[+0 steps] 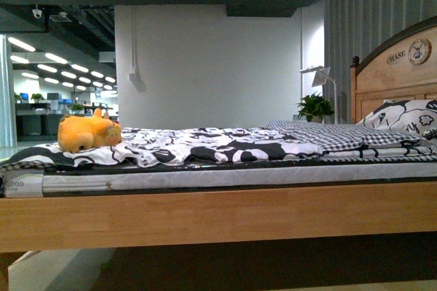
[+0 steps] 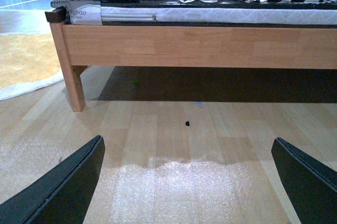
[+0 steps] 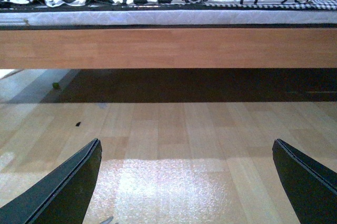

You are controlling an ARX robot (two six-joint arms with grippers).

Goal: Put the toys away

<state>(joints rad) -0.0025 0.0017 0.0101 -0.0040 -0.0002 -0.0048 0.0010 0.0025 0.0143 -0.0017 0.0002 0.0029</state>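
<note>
in the front view the soft orange-yellow plush animal [image 1: 87, 132] lay on the black-and-white patterned blanket [image 1: 225, 144] at the left end of the light wooden bed [image 1: 218, 217]. in the left wrist view the left gripper [image 2: 187, 140] hung over the pale wooden floor [image 2: 158, 124], its fingers [image 2: 68, 182] spread wide and empty. in the right wrist view the right gripper [image 3: 185, 141] was spread wide too.

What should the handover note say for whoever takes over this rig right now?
Left gripper: jaws open, empty, low over the wooden floor in front of the bed.
Right gripper: same, open and empty.
Orange plush toy: lying on the black-and-white quilt at the bed's left end in the front view, untouched.
Done: nothing yet.
To do: pick up the toy and put it away; no storage spot in view.
</note>
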